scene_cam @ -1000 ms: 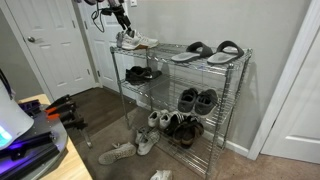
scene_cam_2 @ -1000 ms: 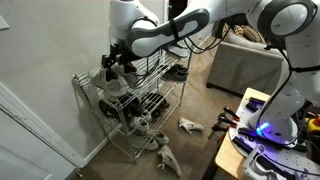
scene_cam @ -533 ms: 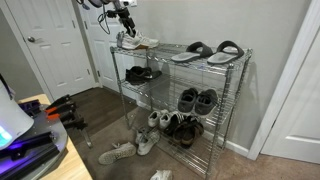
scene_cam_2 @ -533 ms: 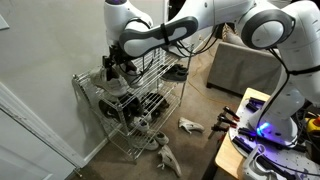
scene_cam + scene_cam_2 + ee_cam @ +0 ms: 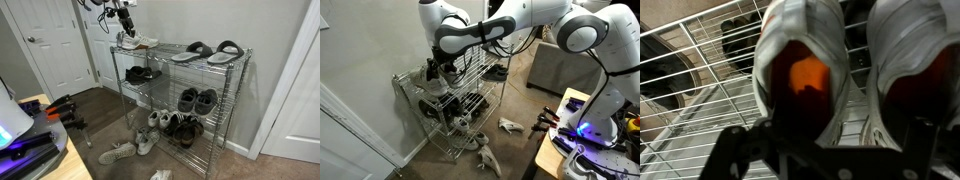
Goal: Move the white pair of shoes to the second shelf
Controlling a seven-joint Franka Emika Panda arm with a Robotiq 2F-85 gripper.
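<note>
1. End effector (image 5: pixel 124 26): located at the upper left of the frame in an exterior view, directly above the white pair of shoes (image 5: pixel 137 41). No contact with the pair is visible. In the wrist view the two fingers appear as dark, blurred bars along the bottom edge, spread wide apart with nothing clamped between them.

2. White pair of shoes: positioned on the top tier (image 5: pixel 165 50) of the wire rack (image 5: pixel 247 100), at its left end, with both shoes side by side. The wrist view looks down into the shoe openings. An orange insole shows in the shoe at frame centre (image 5: pixel 800 45). The second shoe (image 5: pixel 910 50) lies just beside it at frame right.

3. Second shelf (image 5: pixel 168 88): one level below the pair. This surface carries a dark pair of shoes (image 5: pixel 140 74) at its left end.

4. Slide sandals (image 5: pixel 208 51): on the top tier, right of the white pair and well apart from it.

5. Loose sneakers (image 5: pixel 128 149): on the floor at the lower centre of the frame.
</note>
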